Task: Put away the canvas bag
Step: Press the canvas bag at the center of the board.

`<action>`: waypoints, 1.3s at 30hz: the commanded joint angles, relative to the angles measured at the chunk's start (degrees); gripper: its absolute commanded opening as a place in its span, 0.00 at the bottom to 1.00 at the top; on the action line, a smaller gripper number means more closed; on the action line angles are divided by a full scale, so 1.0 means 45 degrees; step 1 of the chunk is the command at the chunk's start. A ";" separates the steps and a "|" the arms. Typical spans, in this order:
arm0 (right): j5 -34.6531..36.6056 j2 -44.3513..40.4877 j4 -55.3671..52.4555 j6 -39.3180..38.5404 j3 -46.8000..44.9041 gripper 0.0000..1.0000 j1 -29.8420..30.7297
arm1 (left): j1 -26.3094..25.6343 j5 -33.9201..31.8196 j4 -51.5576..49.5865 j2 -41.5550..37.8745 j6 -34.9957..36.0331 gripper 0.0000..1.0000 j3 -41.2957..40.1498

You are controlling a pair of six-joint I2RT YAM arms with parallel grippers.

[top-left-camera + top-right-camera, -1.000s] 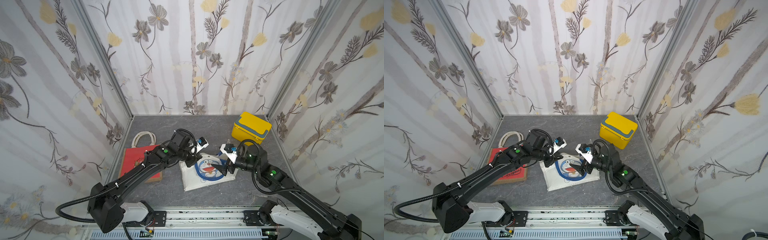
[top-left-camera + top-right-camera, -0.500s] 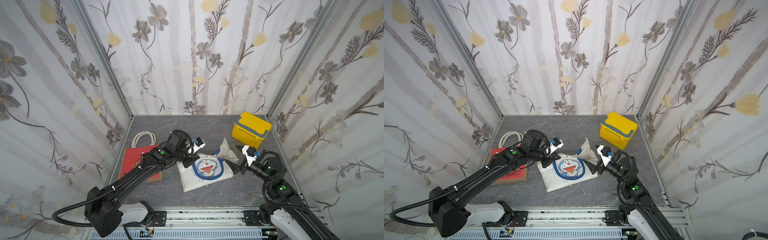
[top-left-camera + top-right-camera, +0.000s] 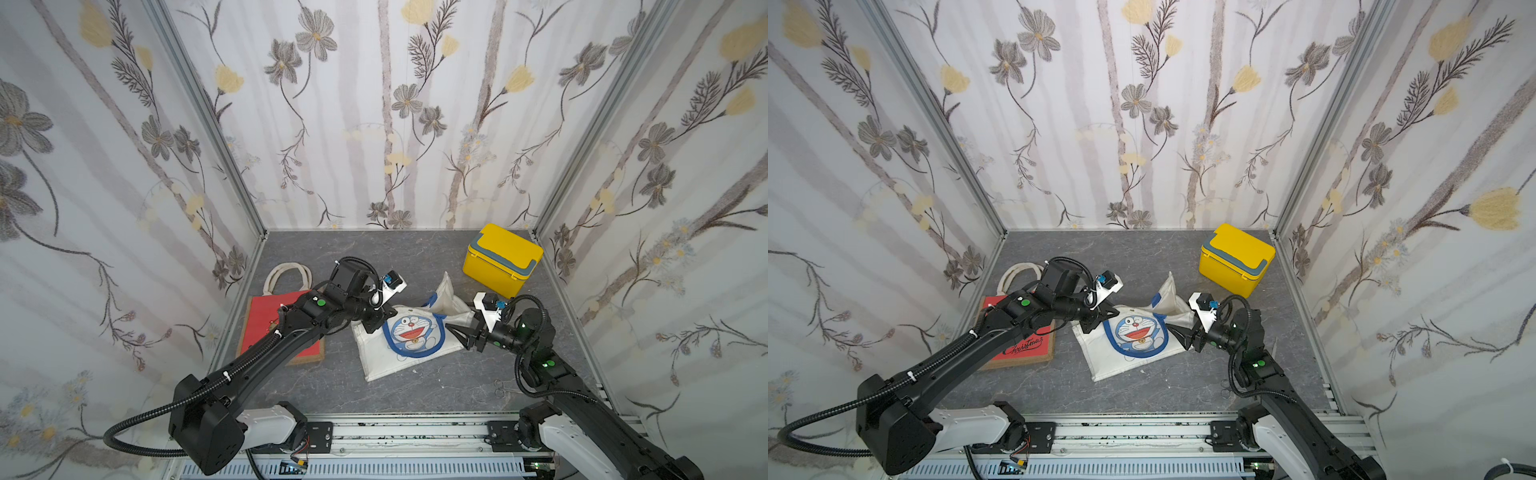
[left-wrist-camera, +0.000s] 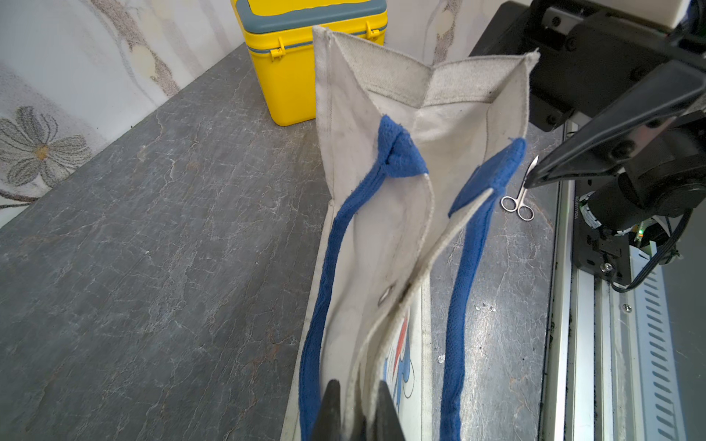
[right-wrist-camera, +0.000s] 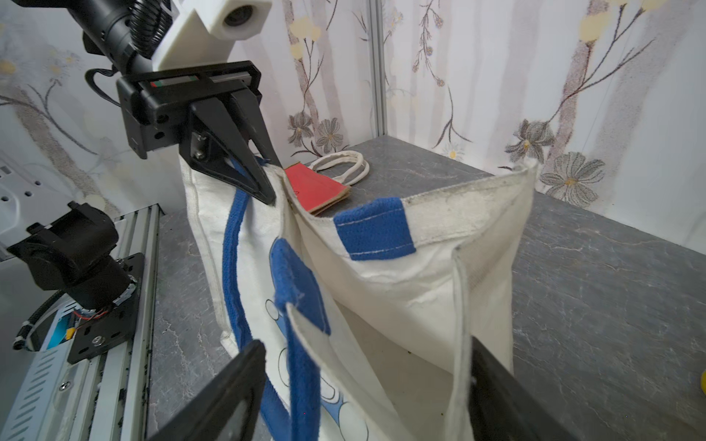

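Overhead, in both top views, the canvas bag (image 3: pixel 409 334) lies mid-table on the grey marbled tabletop (image 3: pixel 374 253), which flowered wallpaper walls (image 3: pixel 374 124) close in on three sides. A yellow box (image 3: pixel 500 259) sits in the far corner on the right arm's side. A red bag (image 3: pixel 266 320) lies flat by the opposite wall. The left gripper (image 3: pixel 376 321) meets one end of the canvas bag and the right gripper (image 3: pixel 459 334) the other.

From the left wrist, the jaws are pressed together on the bag's rim (cream cloth, blue handles). Small scissors (image 4: pixel 517 200) lie on the surface near the rail (image 4: pixel 580 305).

From the right wrist, the jaws stand spread, straddling the bag's gaping mouth without clamping it.
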 commanded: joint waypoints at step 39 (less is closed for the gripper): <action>-0.0510 0.2689 0.3692 0.0608 -0.0201 0.00 0.0661 | -0.2203 -0.1464 -0.0705 0.3911 0.0874 0.14 0.3736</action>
